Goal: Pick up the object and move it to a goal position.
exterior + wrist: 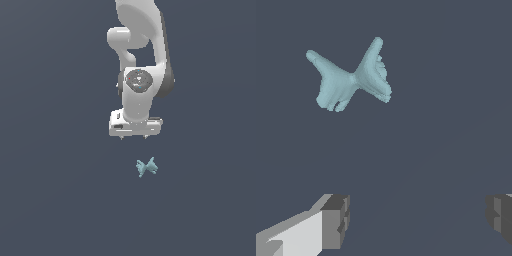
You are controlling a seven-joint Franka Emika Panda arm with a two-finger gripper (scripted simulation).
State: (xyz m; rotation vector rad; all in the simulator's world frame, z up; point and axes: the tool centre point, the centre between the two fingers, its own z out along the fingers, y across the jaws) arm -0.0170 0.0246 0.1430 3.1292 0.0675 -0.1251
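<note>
No readable text or branding on anything. White arm [142,50] hangs wrist-down over a plain dark slate-blue surface [50,200]. Gripper [133,137] sits above the object [147,167], apart from it, nothing held. Fingers [336,220] spread wide in the wrist view, grey pads facing each other across an empty gap. Object is pale teal, spiky bow-tie shape, lying on the surface just off the gripper's centreline toward the exterior view's right. Nothing stands between gripper and object.
</note>
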